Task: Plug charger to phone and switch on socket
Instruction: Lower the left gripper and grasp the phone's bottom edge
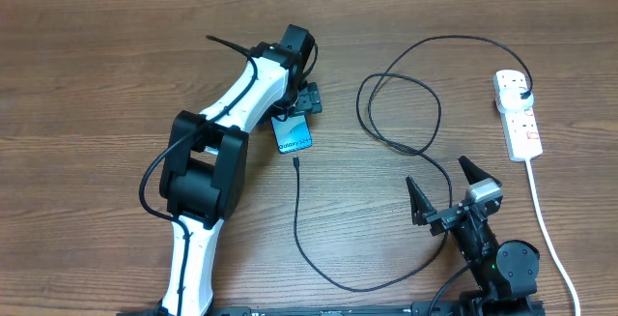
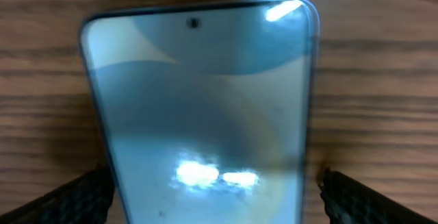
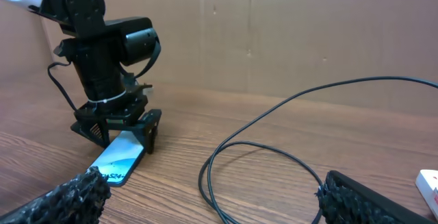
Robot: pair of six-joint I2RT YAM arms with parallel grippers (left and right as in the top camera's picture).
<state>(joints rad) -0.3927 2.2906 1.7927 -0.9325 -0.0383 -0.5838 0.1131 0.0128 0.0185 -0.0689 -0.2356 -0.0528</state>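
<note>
On a wooden table (image 1: 97, 55) the phone (image 1: 294, 134) lies flat, screen lit, its far end straddled by the spread fingers of the left gripper (image 1: 297, 103); contact with its edges cannot be made out. The charger (image 1: 295, 210) is looped across the wood, its small tip just short of the phone's near end and its plug seated in the socket (image 1: 522, 123) at the right. The right gripper (image 1: 442, 183) is held wide open and empty beside the cable.
</note>
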